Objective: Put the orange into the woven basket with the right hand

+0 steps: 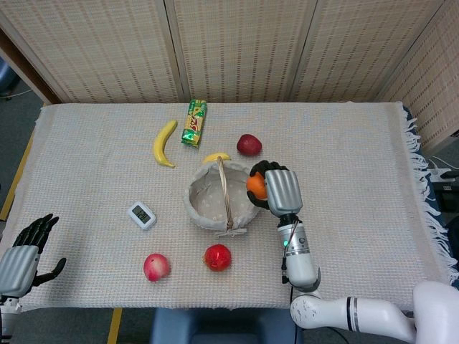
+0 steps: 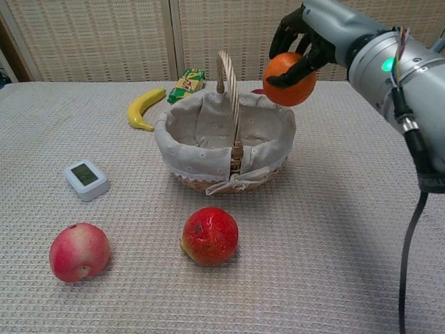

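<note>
My right hand [image 1: 278,188] [image 2: 313,36] grips the orange [image 1: 256,185] [image 2: 289,78] and holds it in the air just above the right rim of the woven basket [image 1: 224,196] [image 2: 224,141]. The basket has a cloth lining, an upright handle and nothing visible inside. Far from the fruit, my left hand [image 1: 25,252] hangs open over the table's front left corner, its fingers spread and holding nothing.
On the cloth lie a banana [image 1: 164,142] [image 2: 143,106], a green snack pack [image 1: 193,122], a dark red apple [image 1: 249,145] behind the basket, a second banana [image 1: 216,157] at its far rim, a white timer [image 1: 142,214] [image 2: 86,179], a pink apple [image 1: 156,266] [image 2: 78,251] and a red fruit [image 1: 217,257] [image 2: 209,236].
</note>
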`<state>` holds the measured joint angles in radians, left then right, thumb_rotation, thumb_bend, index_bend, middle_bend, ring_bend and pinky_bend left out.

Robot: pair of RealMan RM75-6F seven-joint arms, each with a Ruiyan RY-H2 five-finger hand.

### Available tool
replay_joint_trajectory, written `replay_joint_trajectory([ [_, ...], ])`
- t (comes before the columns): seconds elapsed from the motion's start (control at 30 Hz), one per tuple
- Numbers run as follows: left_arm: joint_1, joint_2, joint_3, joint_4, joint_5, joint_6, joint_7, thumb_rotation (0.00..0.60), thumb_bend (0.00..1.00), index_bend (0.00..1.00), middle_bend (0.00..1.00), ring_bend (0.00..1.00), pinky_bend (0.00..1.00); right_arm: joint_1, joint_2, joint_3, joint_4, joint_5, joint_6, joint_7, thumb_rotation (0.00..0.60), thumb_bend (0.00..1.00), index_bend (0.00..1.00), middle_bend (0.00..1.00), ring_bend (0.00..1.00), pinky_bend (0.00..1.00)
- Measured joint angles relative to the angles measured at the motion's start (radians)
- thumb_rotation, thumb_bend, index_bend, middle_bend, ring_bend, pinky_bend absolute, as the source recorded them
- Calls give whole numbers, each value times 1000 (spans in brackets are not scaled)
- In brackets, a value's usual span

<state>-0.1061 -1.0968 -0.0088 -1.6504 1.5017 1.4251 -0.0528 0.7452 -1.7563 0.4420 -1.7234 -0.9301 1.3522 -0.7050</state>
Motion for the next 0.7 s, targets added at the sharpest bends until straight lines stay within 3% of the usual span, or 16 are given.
replay_joint_trajectory([
  [0.13,1,1,1,-1,1,0,-4,600,330,0,0,0,103,54,-73,9,53,31,1,-34,600,315,780,609,553,681],
  [0.2,1,3,1,-1,-2,-1,-10,600,330,0,0,0,103,68,-101,8,82,44,-1,-42,600,315,678,569,477,628],
  [0.27,1,4,1,0,-4,-2,-15,600,331,0,0,0,104,78,-119,-2,105,65,-9,-55,600,302,555,396,284,504],
  [0.37,1,6,1,0,-3,-4,-21,600,332,0,0,0,103,84,-124,-21,114,90,-18,-78,600,214,545,118,48,320],
  [0.47,0,8,3,-1,0,-7,-23,600,331,0,0,0,104,82,-117,-28,114,106,-19,-88,600,145,556,2,0,196],
  [0.7,-1,5,4,-2,4,-6,-15,600,332,0,0,0,104,75,-82,-20,93,115,-5,-91,600,115,577,0,0,135],
])
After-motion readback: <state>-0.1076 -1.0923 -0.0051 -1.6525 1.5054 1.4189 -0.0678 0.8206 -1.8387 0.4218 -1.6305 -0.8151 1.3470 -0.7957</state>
